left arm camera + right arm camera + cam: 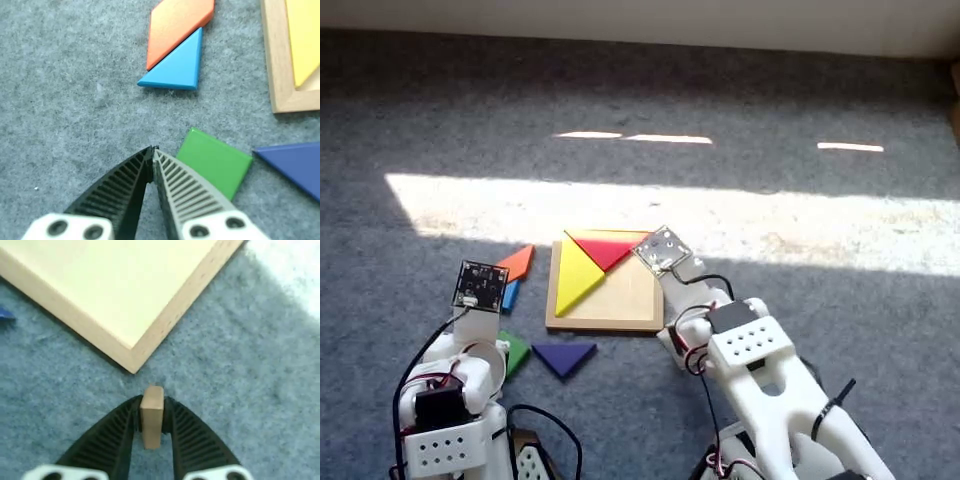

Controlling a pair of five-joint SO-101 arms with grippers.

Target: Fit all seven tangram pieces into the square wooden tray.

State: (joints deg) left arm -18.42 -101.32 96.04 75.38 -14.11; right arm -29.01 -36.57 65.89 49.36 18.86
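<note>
Grey carpet covers the floor (790, 90), crossed by a band of sunlight. The square wooden tray (605, 321) holds a yellow triangle (575, 275) and a red triangle (607, 250). My left claw (152, 150) is closed on nothing, its tips just beside the green square (215, 162); the orange parallelogram (180, 27) and light blue triangle (177, 67) touch each other farther off. My right claw (152, 402) grips a pale wooden piece (151, 415) just off a tray corner.
</note>
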